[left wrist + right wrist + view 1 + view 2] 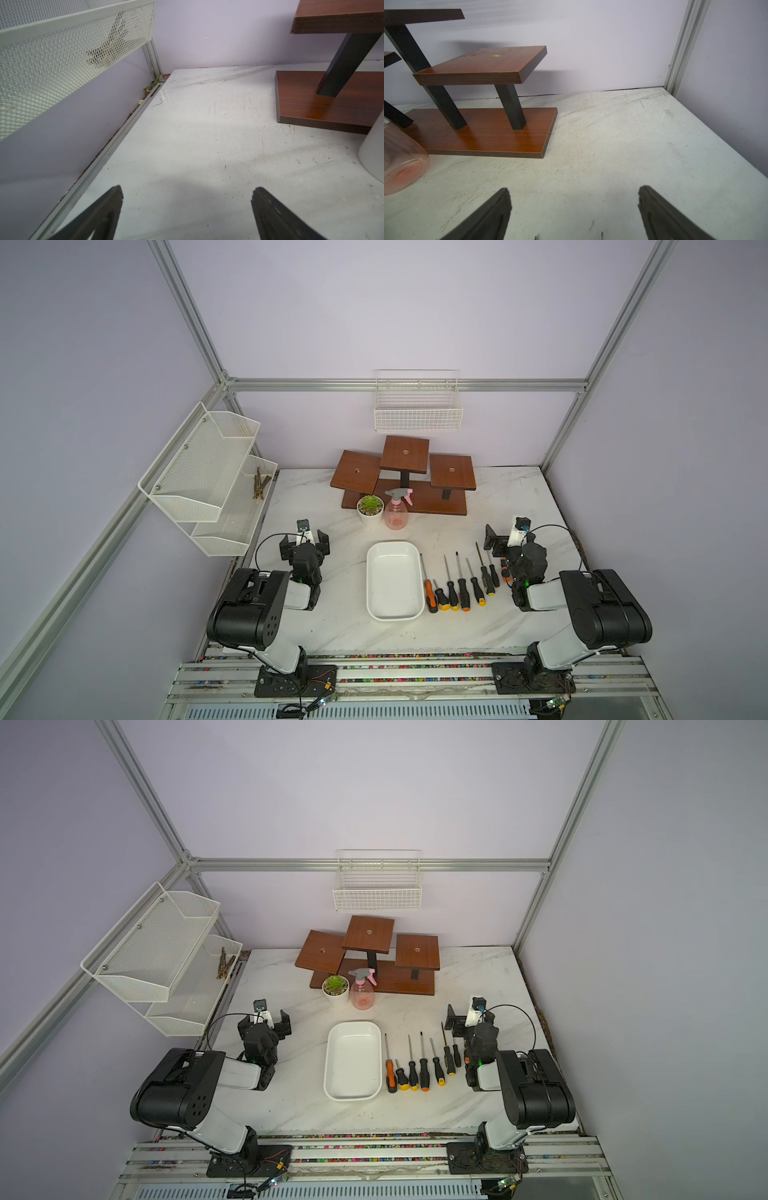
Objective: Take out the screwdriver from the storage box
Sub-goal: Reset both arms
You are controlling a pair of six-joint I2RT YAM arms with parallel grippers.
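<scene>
storage box (394, 580) is empty; screwdrivers (462, 593) lie in a row on the surface (332, 614) beside it, right-arm side. left claw (187, 193) and right claw (574, 193) released, nothing held. Probably light, rigid tools: grab the fat handle, since the shaft looks thin and slick

left arm (249, 610) folded low, left pincer (187, 195) spread wide, empty; right arm (602, 610), right pincer (574, 195) likewise.

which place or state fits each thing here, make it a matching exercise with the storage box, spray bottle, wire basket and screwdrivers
1 storage box
2 spray bottle
3 wire basket
4 screwdrivers

A hanging above the wooden stand
B lying in a row on the table
C nothing inside it
D beside the potted succulent

Pairs: 1-C, 2-D, 3-A, 4-B
</scene>
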